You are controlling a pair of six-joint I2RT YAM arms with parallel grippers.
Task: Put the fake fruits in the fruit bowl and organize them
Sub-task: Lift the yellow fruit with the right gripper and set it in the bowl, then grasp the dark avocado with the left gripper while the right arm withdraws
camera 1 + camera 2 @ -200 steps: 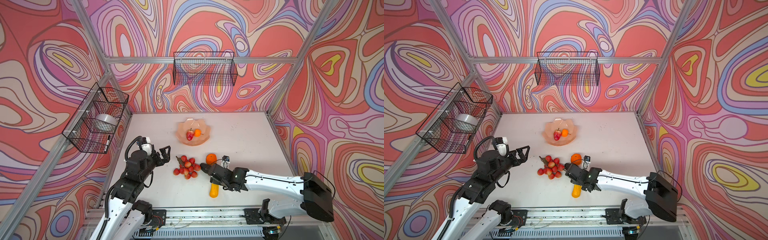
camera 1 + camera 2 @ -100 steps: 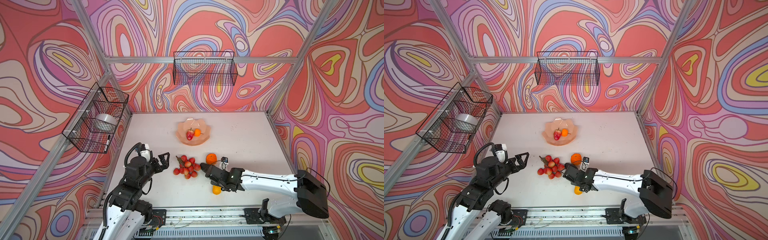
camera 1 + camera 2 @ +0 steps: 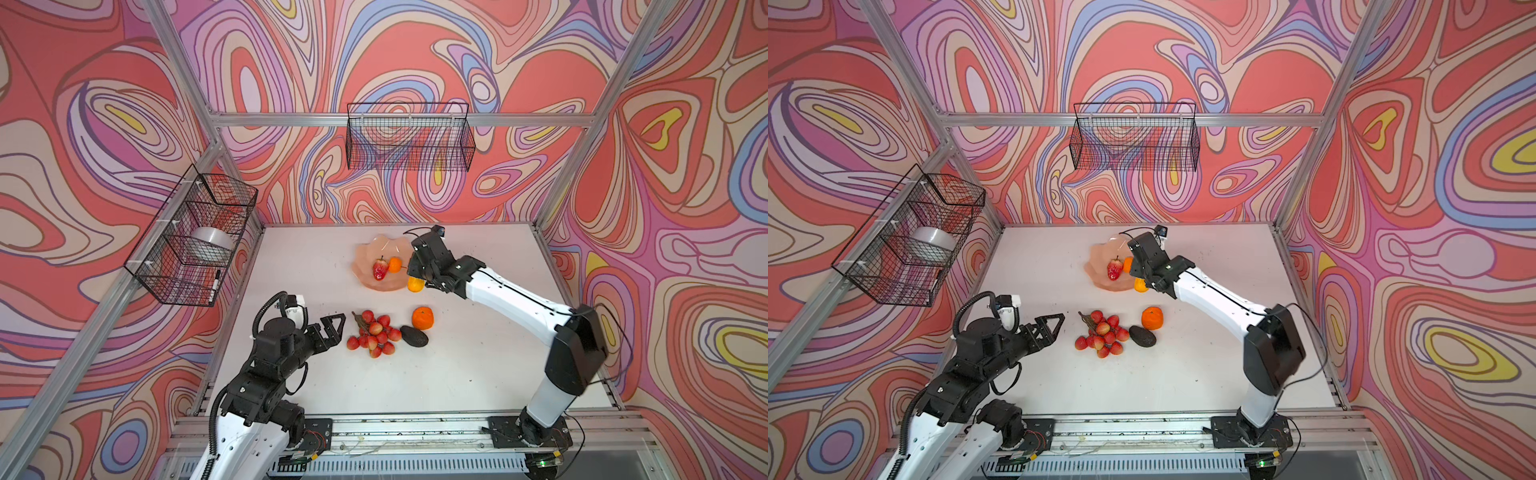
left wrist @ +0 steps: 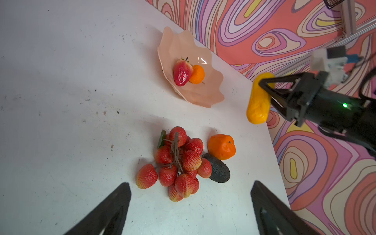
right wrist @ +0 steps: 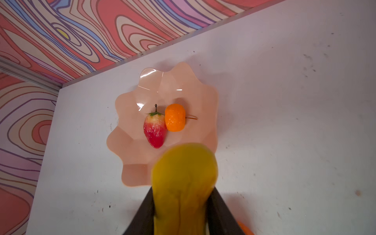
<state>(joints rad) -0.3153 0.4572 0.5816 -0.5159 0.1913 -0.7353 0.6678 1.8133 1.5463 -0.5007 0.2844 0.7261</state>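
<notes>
The peach-pink fruit bowl (image 3: 368, 254) (image 3: 1100, 259) (image 4: 179, 43) (image 5: 183, 85) sits toward the back of the table, holding a red-yellow fruit (image 3: 380, 269) (image 5: 155, 130) and a small orange (image 3: 395, 264) (image 5: 175, 117). My right gripper (image 3: 415, 277) (image 4: 264, 89) (image 5: 182, 203) is shut on the yellow-orange gourd (image 3: 415, 285) (image 3: 1140, 285) (image 4: 258, 101) (image 5: 184, 179), held in the air at the bowl's near right rim. On the table lie the red grape bunch (image 3: 376, 334) (image 4: 179, 160), a second orange (image 3: 422, 318) (image 4: 221, 146) and the dark avocado (image 3: 414, 336) (image 4: 218, 171). My left gripper (image 3: 334, 332) (image 4: 191, 184) is open, just left of the grapes, holding nothing.
A black wire basket (image 3: 409, 137) hangs on the back wall. Another wire basket (image 3: 166, 266) on the left wall holds a whitish bowl (image 3: 212, 241) and a pen (image 3: 214, 282). Aluminium posts frame the table (image 3: 478, 374).
My right gripper closed on the gourd at the front of the table, lifted it and carried it back to the bowl's rim. The left arm shifted only slightly.
</notes>
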